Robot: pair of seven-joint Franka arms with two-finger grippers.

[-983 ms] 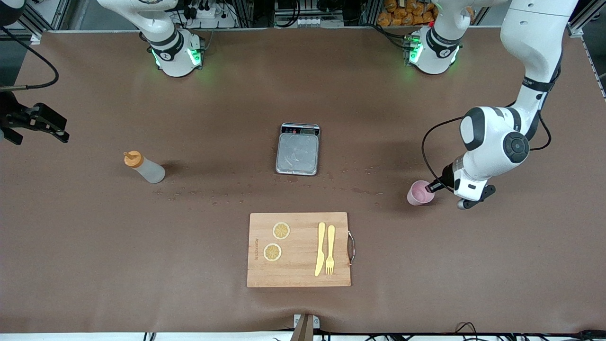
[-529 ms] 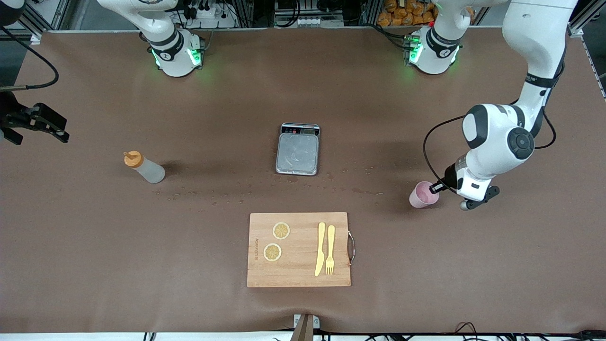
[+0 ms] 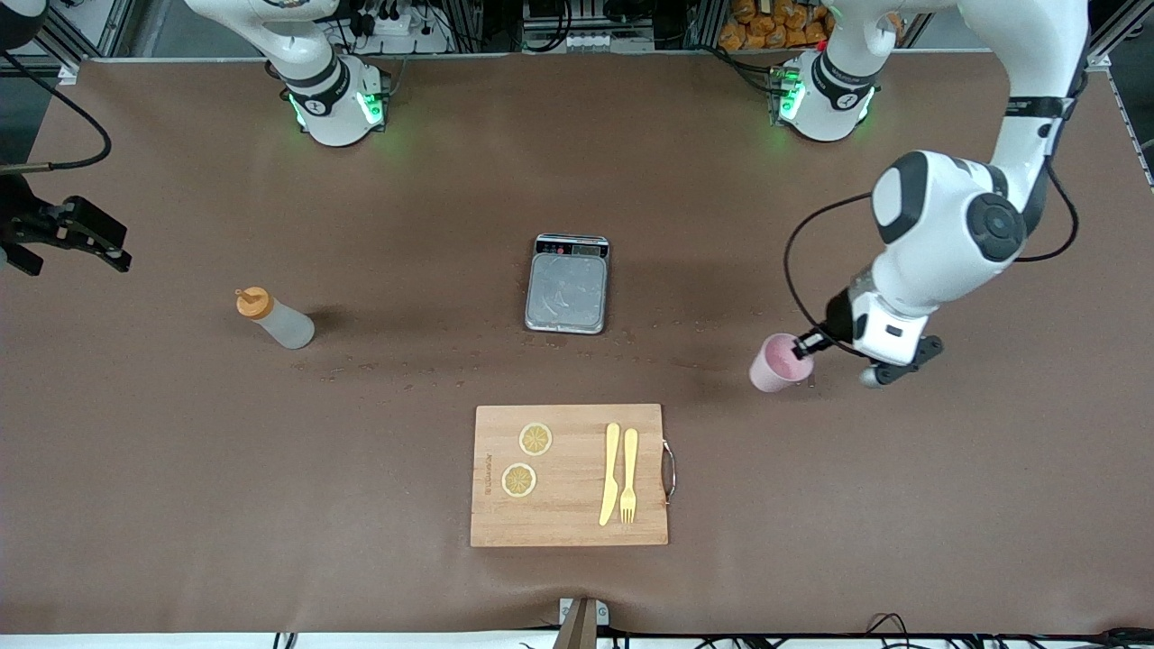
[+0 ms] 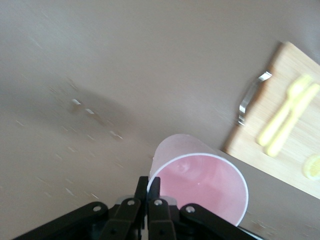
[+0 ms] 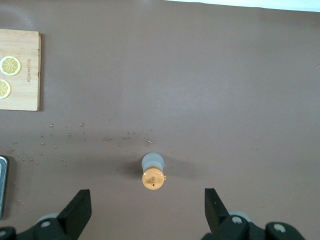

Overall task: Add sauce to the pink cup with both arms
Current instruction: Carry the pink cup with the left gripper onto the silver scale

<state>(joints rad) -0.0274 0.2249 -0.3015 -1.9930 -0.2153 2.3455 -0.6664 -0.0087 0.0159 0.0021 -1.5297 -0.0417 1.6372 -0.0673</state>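
The pink cup is held by its rim in my left gripper, tilted, over the table toward the left arm's end from the scale. In the left wrist view the fingers pinch the cup wall, one inside and one outside. The cup looks empty. The sauce bottle with its orange cap stands on the table toward the right arm's end. My right gripper is open and empty, high over the table's edge at that end, and waits. Its wrist view shows the bottle between the open jaws, well below my right gripper.
A grey scale sits mid-table. A wooden cutting board lies nearer the front camera, with two lemon slices, a yellow knife and fork. Small droplets spot the table between bottle and cup.
My left gripper has moved with the pink cup toward the scale; the cup now sits higher and more tilted. The right arm and the bottle have not moved.
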